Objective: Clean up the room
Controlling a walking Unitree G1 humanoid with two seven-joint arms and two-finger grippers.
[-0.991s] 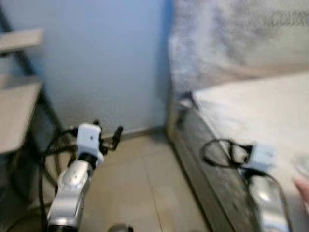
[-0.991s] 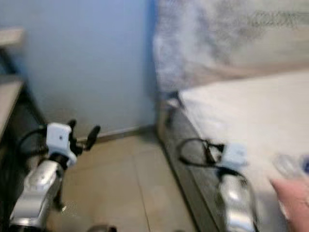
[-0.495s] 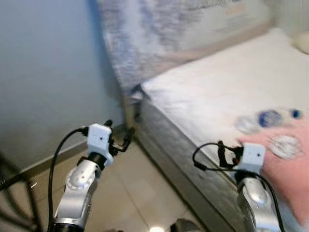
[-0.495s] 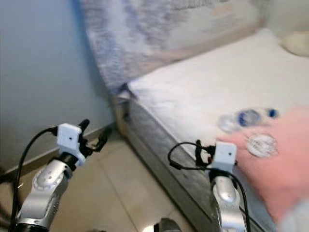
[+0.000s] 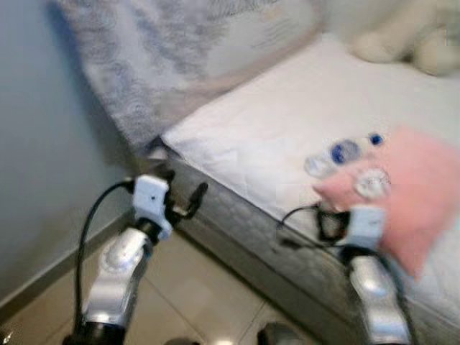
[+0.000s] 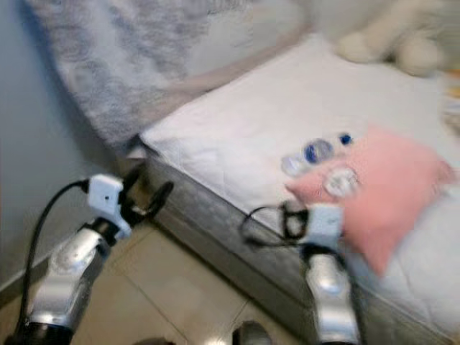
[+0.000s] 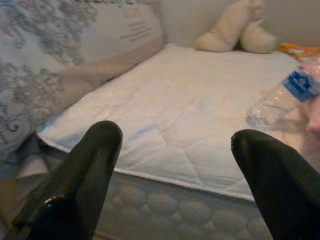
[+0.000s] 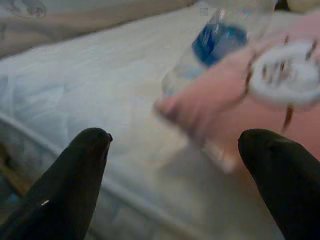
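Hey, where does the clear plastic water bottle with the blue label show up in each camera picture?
Left eye view: clear plastic water bottle with the blue label lies on the white mattress, at the pink pillow's far edge.
Right eye view: same spot.
Left wrist view: at the frame's edge.
Right wrist view: close ahead, behind the pillow corner.
Shared landmark: the pink pillow.

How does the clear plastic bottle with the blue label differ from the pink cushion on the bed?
The clear plastic bottle with the blue label is see-through, narrow and lies on its side; the pink cushion is opaque, soft-looking and broad. The bottle is the smaller of the two. The cushion carries a round white patch; the bottle carries a blue cap. Both rest on the white quilted mattress, touching each other.
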